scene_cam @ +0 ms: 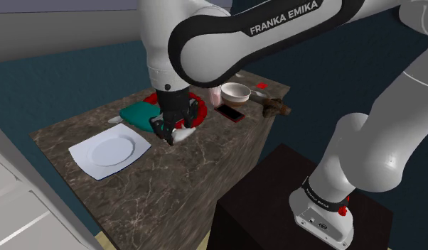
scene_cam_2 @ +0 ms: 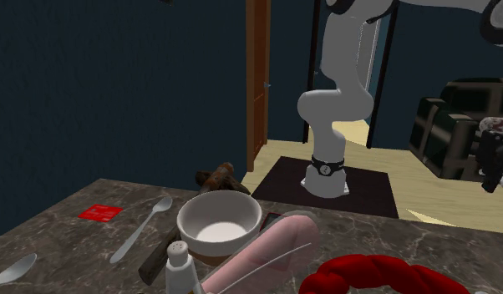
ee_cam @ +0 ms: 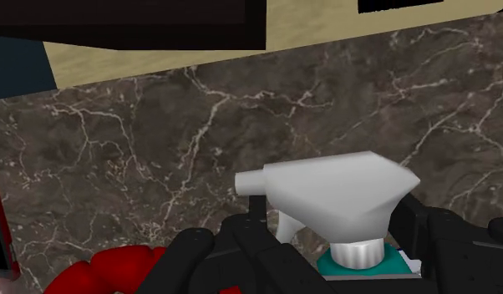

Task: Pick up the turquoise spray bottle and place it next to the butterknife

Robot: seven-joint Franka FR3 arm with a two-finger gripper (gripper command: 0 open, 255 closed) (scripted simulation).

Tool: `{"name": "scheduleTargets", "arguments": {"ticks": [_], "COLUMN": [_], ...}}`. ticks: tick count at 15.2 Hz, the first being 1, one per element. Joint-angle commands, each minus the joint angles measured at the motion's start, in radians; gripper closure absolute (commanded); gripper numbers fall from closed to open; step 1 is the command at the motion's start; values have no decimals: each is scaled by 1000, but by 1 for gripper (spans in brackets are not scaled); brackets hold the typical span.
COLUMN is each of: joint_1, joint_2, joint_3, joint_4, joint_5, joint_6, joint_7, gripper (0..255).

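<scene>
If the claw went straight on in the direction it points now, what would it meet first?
Most likely the turquoise spray bottle: its white trigger head lies directly ahead of the claw, very close. The dark marble countertop lies beyond it. I cannot tell whether they already touch.

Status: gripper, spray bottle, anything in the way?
Gripper at turquoise spray bottle, white nozzle end; grip unconfirmed. Bottle on marble counter. Red rope right beside it.

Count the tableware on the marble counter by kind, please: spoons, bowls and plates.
Spoons: 2
Bowls: 1
Plates: 1
Total: 4
</scene>
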Motion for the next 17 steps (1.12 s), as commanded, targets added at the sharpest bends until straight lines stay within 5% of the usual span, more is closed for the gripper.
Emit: {"name": "scheduleTargets", "arguments": {"ticks": [1,6,17], "joint_1": [17,75,81], "joint_2": [53,194,248], "joint_3": [26,86,83], "joint_4": [64,224,136], "joint_5": [-13,-61,-89], "joint_6": [-14,-48,89], "joint_7": [53,190,212], "gripper": [255,255,255]}}
